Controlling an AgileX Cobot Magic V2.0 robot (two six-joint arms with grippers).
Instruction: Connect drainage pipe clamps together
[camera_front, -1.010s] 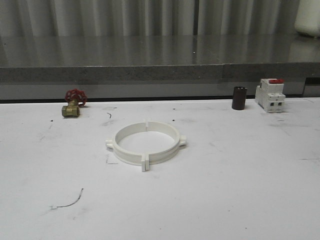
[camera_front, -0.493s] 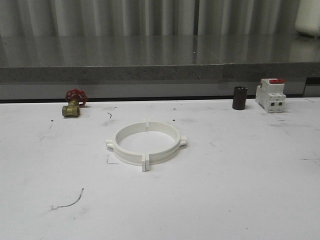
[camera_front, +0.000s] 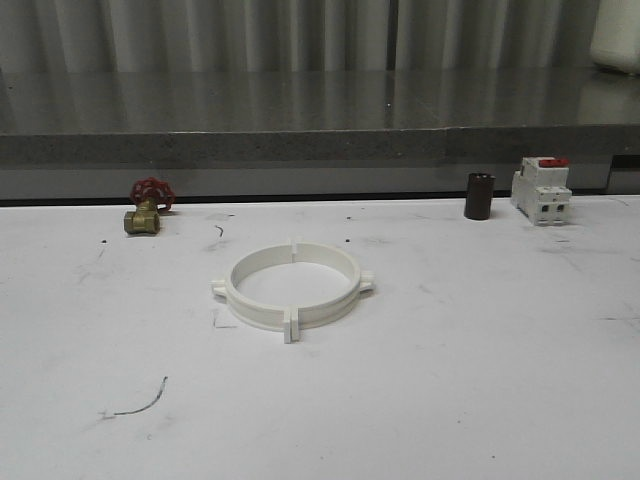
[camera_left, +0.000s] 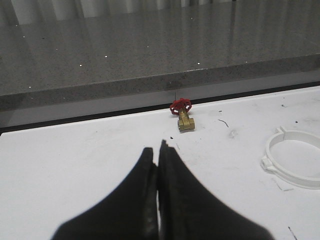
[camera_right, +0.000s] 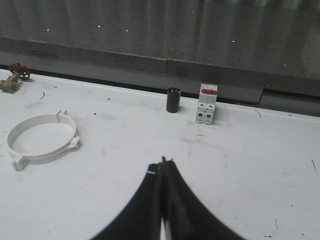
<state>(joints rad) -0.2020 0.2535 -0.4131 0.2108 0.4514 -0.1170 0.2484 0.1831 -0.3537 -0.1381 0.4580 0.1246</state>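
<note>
Clamps (camera_front: 292, 287) lie mid-worktop (camera_front: 480, 380) as a joined ring, both arms drawn back.
Left gripper (camera_left: 158, 150) and right gripper (camera_right: 162, 164) are pinched closed, empty, well apart from the ring; to do this well, check both tab seams meet flush before leaving it.

Workshop bench: brass valve (camera_front: 142, 219), breaker (camera_front: 541, 190), scuffed table (camera_front: 450, 380).
</note>
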